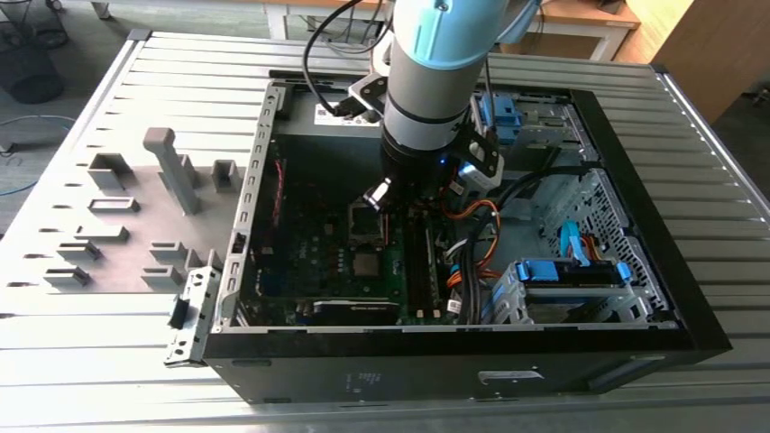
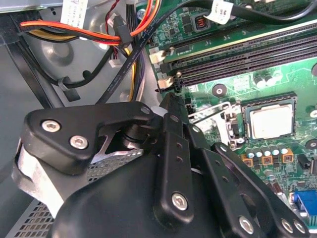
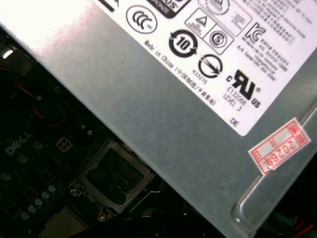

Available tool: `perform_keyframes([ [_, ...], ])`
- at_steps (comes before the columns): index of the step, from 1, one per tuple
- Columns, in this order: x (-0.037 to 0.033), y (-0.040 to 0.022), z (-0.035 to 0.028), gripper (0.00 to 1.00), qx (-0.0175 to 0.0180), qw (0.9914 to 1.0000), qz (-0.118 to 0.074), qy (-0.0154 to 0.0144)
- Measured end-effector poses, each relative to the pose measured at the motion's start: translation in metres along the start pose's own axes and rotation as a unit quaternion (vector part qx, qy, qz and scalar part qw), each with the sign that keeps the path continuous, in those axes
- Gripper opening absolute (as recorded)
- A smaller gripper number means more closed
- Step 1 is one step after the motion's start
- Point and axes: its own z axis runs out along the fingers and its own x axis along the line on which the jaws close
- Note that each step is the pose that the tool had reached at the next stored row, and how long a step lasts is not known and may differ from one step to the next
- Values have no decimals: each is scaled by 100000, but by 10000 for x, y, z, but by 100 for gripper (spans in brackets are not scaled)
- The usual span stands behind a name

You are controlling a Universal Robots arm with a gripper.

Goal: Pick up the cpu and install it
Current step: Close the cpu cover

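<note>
Already the cpu (image 2: 271, 121) lay flat in a socket (image 2: 270, 100) on the green motherboard (image 2: 290, 79). Just beside the cpu hung the gripper (image 1: 378, 200); it was clenched shut.

The cpu (image 2: 270, 121) is silvery-grey, the motherboard (image 2: 285, 74) green, the cables (image 2: 74, 30) orange and red, the power supply (image 3: 148, 114) grey.

Arm (image 1: 435, 41) drops in near-vertical from the exterior view's top, light-blue sleeve above a grey-and-black wrist (image 1: 421, 126). Gripper (image 1: 378, 195) hangs at the low end, pointing down. In the second wrist view its black bolted links (image 2: 173, 163) crowd the foreground, screw heads showing.
</note>
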Motion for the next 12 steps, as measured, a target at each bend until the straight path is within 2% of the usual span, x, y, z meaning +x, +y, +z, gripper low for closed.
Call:
perform_keyframes([
  [3,-1,0,1,11,-12,100000,-4,-18],
  [6,-4,3,2,11,-157,100000,-11,-161],
  [12,13,18,7,11,-114,100000,-16,-215],
])
